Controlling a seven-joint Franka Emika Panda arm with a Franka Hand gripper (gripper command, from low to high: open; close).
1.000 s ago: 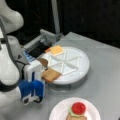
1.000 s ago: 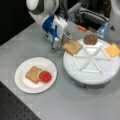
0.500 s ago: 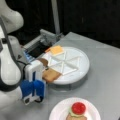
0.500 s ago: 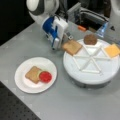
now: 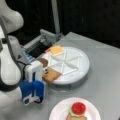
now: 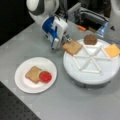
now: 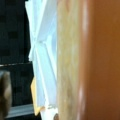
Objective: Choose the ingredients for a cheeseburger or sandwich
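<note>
Grey worktop [image 5: 105, 75] filling most of both front views, dark background behind. White robot arm [image 5: 10, 62] bulking along the left edge of a front view, bent down so that the wrist points sideways toward the tray; in a front view the same arm [image 6: 41, 7] enters from the top left. White round segmented tray [image 5: 75, 66] near mid-frame, raised ribs dividing it into wedges; also at right of a front view [image 6: 92, 65]. Plain white round plate [image 5: 60, 111] at the bottom edge; at lower left in a front view [image 6: 25, 80].

On the plate, the sandwich [image 6: 38, 75]: tan toast square below, a sliver of light green, red disc on top; seen too at the bottom of a front view [image 5: 77, 111].

Blue-and-white tool [image 5: 45, 72] lying level at the tray's left rim, closing on a tan toast square [image 5: 51, 74] that juts over the tray edge; in a front view the tool [image 6: 65, 42] is closing on the same toast square [image 6: 72, 47] at the tray's upper left rim. Wrist view's right half filled by the toast square [image 7: 70, 62] close up, tray ribs [image 7: 41, 47] to its left.

Dark brown patty [image 6: 90, 39] and yellow cheese square [image 6: 112, 50] resting in wedges along the tray's top rim.

Compared with half a second earlier: no visible shift of arm, tool or toast.
</note>
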